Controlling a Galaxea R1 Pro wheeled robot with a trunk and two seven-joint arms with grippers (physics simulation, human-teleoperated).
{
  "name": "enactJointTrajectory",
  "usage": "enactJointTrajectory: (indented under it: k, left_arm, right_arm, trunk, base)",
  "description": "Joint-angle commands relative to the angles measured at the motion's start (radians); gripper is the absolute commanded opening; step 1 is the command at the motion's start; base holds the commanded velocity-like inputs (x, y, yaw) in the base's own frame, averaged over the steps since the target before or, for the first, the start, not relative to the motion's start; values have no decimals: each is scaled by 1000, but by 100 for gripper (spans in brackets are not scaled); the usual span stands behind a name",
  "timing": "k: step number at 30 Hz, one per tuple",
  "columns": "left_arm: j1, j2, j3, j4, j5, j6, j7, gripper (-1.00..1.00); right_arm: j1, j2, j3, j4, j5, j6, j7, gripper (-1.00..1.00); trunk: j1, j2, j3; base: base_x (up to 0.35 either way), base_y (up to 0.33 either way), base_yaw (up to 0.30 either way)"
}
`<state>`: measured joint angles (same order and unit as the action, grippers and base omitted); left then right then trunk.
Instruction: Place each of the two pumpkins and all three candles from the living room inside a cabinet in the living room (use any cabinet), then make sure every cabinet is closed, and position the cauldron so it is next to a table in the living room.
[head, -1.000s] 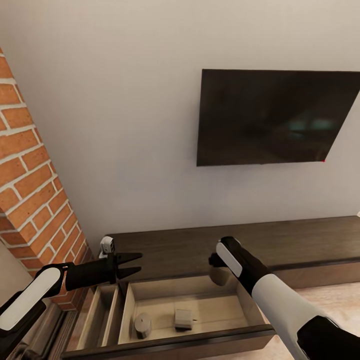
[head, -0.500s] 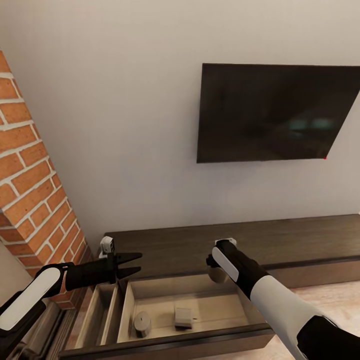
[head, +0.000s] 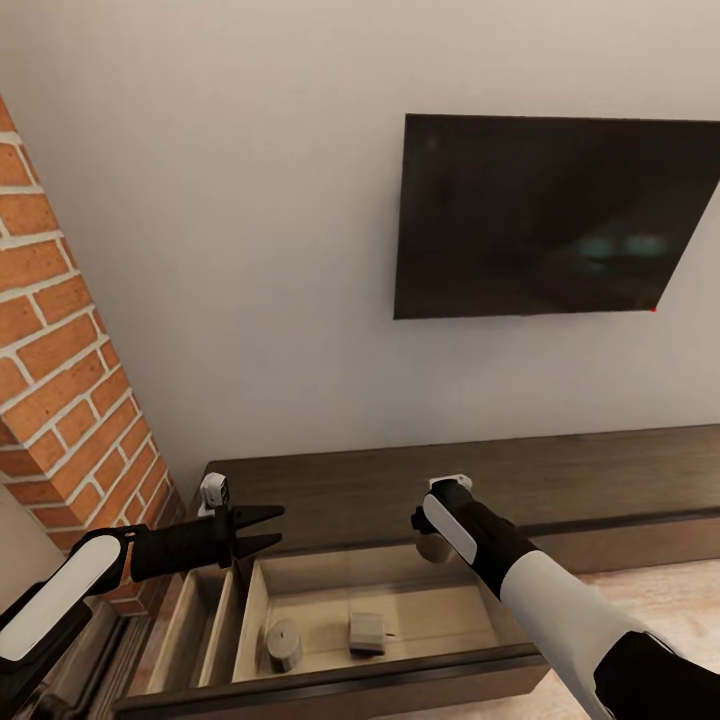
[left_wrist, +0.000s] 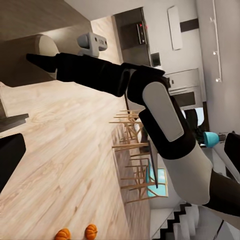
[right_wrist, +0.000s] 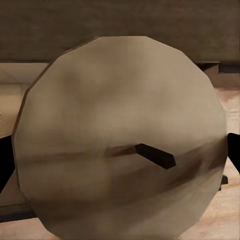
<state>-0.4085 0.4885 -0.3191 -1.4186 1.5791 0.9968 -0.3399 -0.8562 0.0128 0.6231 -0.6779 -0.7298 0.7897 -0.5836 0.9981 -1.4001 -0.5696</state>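
The long dark cabinet runs along the wall, with one pale-wood drawer pulled out below my arms. In the drawer lie two beige candles, one standing and one on its side. My right gripper hangs over the drawer's back edge, shut on a third candle whose top and dark wick face the right wrist camera. My left gripper is open and empty above the drawer's left end. Two orange pumpkins sit together on the wooden floor far behind, in the left wrist view.
A dark TV hangs on the white wall above the cabinet. A brick column stands close on the left. The drawer has narrow side compartments at its left. Dining chairs and kitchen units lie across the room.
The view has shifted slightly. My right gripper, still holding the candle, has moved a little left and down over the drawer. The left arm has stayed in place.
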Motion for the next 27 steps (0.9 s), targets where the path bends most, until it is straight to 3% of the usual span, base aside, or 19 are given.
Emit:
enactJointTrajectory:
  k: [1, 27]
  left_arm:
    - [-1, 1, -2, 1, -5, 0, -8, 100]
    - [-1, 1, -3, -3, -14, -1, -1, 100]
  right_arm:
    - [-1, 0, 4, 2, -13, -2, -10, -100]
    - [-1, 0, 3, 14, -16, -4, 21, -100]
  trunk:
    - [4, -8, -4]
    - [104, -190, -86]
  base:
    - [0, 0, 0]
    - [0, 0, 0]
